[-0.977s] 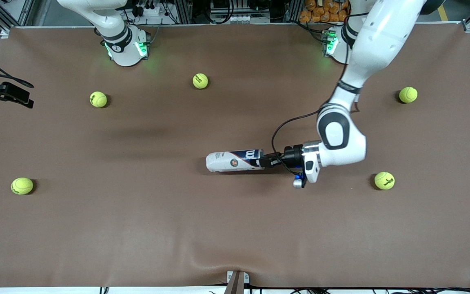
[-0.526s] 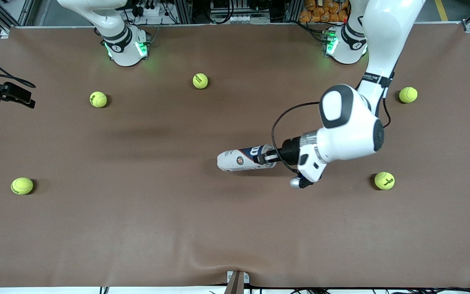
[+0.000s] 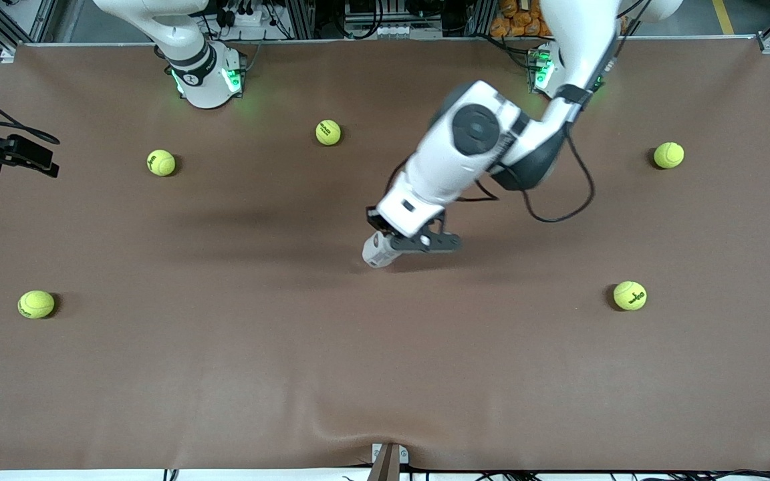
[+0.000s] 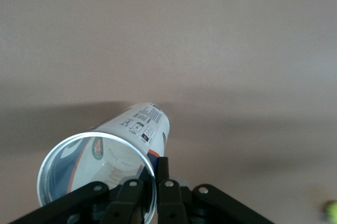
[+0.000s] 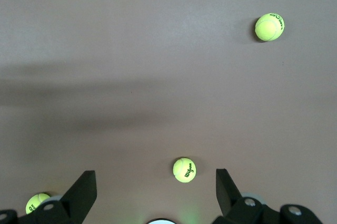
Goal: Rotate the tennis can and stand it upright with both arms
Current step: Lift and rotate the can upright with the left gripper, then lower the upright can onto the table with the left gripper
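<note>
left tool (image 3: pixel 404 244) pinched the tennis can (image 3: pixel 377 251) at its rim, can tilted over mid-counter (image 3: pixel 224 374) | right tool (image 5: pixel 156 192) spread wide, waiting high above tennis balls (image 5: pixel 184 170) near its base

The tennis can (image 3: pixel 377 252) sits mid-frame over the desk (image 3: pixel 385 374), tilted, its upper end clamped in the left gripper (image 3: pixel 418 242); five balls ring it: one (image 3: pixel 328 131) upper centre, one (image 3: pixel 161 162) upper left, one (image 3: pixel 36 304) at lower left, one (image 3: pixel 668 155) upper right, one (image 3: pixel 629 295) lower right; the right gripper (image 5: pixel 155 195) waits with jaws apart above the upper-left balls.
</note>
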Motion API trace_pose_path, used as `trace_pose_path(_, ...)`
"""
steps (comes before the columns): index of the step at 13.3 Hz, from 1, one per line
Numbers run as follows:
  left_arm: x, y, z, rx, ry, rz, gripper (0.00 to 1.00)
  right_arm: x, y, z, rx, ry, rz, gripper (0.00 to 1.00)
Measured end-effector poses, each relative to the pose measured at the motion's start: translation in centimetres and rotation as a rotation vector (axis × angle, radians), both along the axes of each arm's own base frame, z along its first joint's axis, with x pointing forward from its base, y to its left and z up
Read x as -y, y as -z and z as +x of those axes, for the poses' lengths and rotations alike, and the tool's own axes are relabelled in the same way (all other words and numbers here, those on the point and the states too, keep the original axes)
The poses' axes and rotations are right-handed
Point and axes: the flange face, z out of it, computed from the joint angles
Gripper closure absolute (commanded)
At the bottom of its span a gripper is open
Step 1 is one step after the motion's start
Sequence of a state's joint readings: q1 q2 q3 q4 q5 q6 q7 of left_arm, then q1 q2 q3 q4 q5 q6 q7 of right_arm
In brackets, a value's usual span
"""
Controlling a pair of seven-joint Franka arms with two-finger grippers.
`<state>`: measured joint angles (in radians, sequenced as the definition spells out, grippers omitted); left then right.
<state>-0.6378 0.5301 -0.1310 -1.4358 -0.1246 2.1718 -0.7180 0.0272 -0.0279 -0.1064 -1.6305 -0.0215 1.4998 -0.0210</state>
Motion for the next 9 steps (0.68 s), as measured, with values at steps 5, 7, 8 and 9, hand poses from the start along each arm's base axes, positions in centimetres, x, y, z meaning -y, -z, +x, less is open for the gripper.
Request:
trace_pose_path(5,4.8,5.5,-3.5,0.097,0.135,0.181,0.43,0.0,0.1,0.0,-0.001,0.0,0.0,0.0)
trace_pose_path(7,4.9,5.6,-3.6,0.103,0.142,0.189,0.0,0.0,0.1,0.0,-0.002,0.0,0.0,0.0)
trace_pose_path(8,4.8,5.8,-3.5,0.106,0.144,0.195,0.0,0.0,0.1,0.0,-0.002,0.0,0.0,0.0)
trace_pose_path(9,4.8,5.9,-3.4,0.108,0.144,0.197,0.0,0.0,0.1,0.0,-0.002,0.0,0.0,0.0)
